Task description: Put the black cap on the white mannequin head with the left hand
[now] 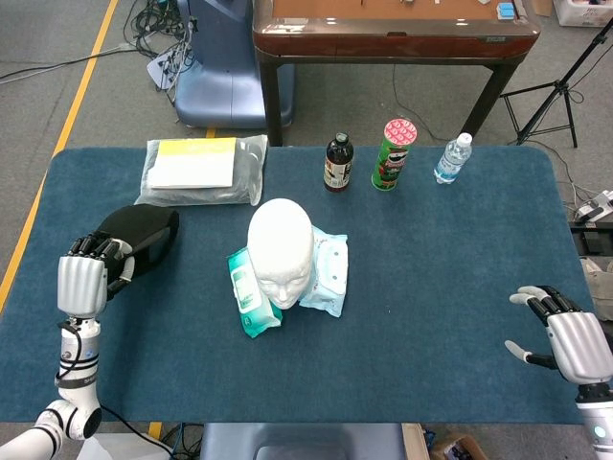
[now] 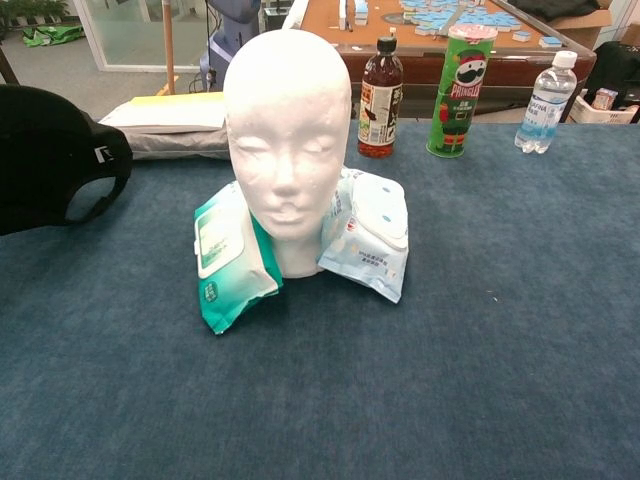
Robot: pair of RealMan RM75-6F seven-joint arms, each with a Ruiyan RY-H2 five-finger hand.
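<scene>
The white mannequin head (image 1: 280,251) (image 2: 288,140) stands upright mid-table, propped between two wipe packs. My left hand (image 1: 82,281) holds the black cap (image 1: 142,235) (image 2: 50,150) by its edge near the table's left side, lifted and tilted off the cloth. The cap is left of the mannequin head and apart from it. In the chest view only the cap shows at the left edge; the hand is out of frame. My right hand (image 1: 571,337) hovers at the right front corner with fingers spread and nothing in it.
A green wipe pack (image 1: 248,293) and a pale blue one (image 1: 326,273) flank the head. A bagged yellow-white packet (image 1: 198,169) lies at the back left. A dark bottle (image 1: 337,163), Pringles can (image 1: 394,153) and water bottle (image 1: 452,158) stand along the back.
</scene>
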